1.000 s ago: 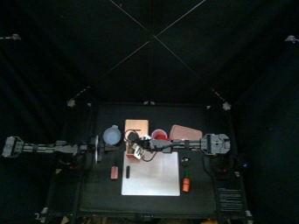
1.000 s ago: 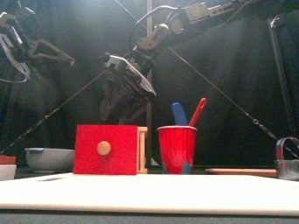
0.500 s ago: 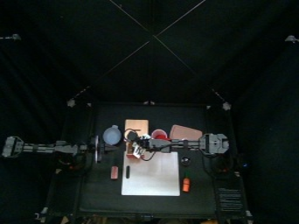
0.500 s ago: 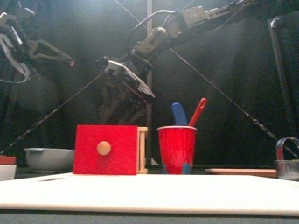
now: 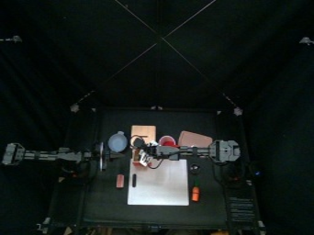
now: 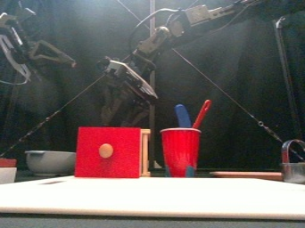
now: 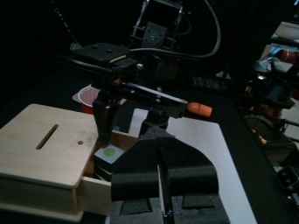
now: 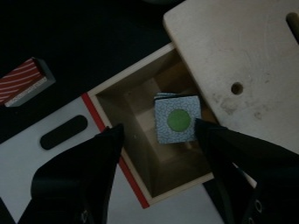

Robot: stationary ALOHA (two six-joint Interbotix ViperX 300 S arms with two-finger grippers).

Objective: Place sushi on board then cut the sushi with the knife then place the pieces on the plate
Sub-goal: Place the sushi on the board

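Hardly anything moved: against the frame a second back, the right arm made only a slight adjustment in the front view, and by the half-second mark it had settled into the pose it held here, so this was a pause over the target rather than a fresh step. Nothing on the counter (image 5: 98,198) had changed place. The white board (image 5: 160,184) lay bare in the middle with no sushi on it, so the very first step of the task was not yet done. Behind it stood the wooden box (image 5: 145,130), its drawer (image 8: 126,105) pulled open toward the front. The pink tray (image 5: 196,139) waited empty to the right of the box. Between box and tray stood the red cup (image 6: 180,150), with the blue knife (image 6: 183,116) and the red knife (image 6: 202,112) both in it, untouched. The right pincer (image 8: 162,131) hovered above the open drawer with its jaws spread wide and nothing between them. It lined up straight over the sushi roll (image 8: 177,118), which lay inside the drawer against the back wall. My read was that a descent and a grasp were due next. The left pincer (image 7: 159,144) sat off to the left of the box, clenched on nothing as far as its wrist view showed.
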